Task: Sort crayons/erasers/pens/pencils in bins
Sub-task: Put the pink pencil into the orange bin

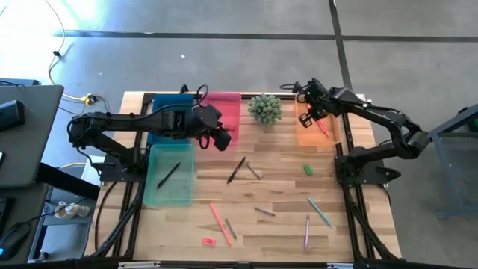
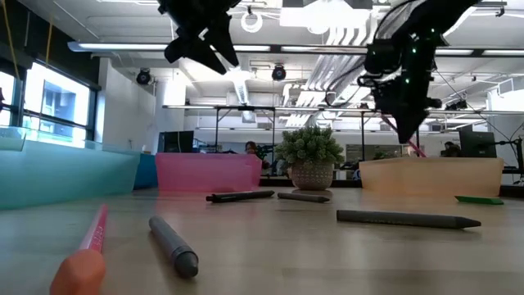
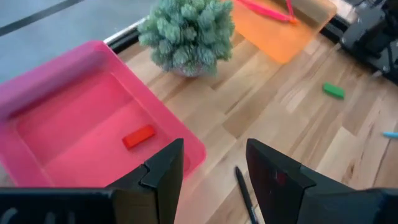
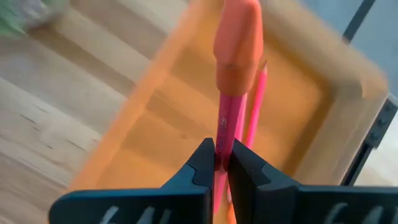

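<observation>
Above the orange bin [image 4: 323, 93], the right gripper [image 4: 222, 163] pinches a salmon-pink pencil [image 4: 231, 81] upright, a second pencil [image 4: 255, 106] lying in the tray below. Across the table, the left gripper [image 3: 214, 171] hovers with fingers spread and empty beside the pink bin [image 3: 56, 81], where a red eraser [image 3: 138, 137] rests.

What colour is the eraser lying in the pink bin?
Red-orange. The eraser in the pink bin shows best in the left wrist view.

Bins: blue [image 1: 170, 101], pink [image 1: 228, 104], orange [image 1: 317, 131], pale teal [image 1: 170, 178]. Red eraser [image 3: 138, 137] in pink. Salmon-pink pencil [image 4: 231, 74]. Light wood tabletop [image 1: 276, 224].
</observation>
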You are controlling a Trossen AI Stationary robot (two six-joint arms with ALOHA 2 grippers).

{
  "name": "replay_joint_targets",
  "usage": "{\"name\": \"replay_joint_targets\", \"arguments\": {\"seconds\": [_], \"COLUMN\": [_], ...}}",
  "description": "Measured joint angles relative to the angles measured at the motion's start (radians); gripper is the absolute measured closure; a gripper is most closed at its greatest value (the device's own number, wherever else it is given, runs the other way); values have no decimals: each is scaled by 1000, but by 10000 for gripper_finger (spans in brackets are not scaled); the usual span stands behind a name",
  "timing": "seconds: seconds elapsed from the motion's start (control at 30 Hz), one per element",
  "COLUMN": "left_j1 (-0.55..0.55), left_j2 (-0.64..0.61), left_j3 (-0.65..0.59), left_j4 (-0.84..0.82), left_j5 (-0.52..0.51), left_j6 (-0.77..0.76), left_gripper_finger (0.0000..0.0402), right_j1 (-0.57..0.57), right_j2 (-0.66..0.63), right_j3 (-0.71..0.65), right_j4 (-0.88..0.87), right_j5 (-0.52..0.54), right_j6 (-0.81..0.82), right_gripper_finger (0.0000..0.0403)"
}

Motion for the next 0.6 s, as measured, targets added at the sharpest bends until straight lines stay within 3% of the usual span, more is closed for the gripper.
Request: {"name": "replay_joint_targets", "arguments": {"seconds": [0.4,0.6], "left_j1": [-71,-99], "left_j2": [0,0], "left_j3": [0,0], "left_j4": [-127,-179], "left_j5": [7,13], "left_j6": [-54,-56], "left_gripper_finger": [241,241], "right_j1": [-21,-21], "right_j2": [0,0], "right_j3": [-76,-76], "right_j4": [32,30], "right_j5": [-39,-46], "right_j6": [18,46], "right_gripper_finger": [389,350]}}
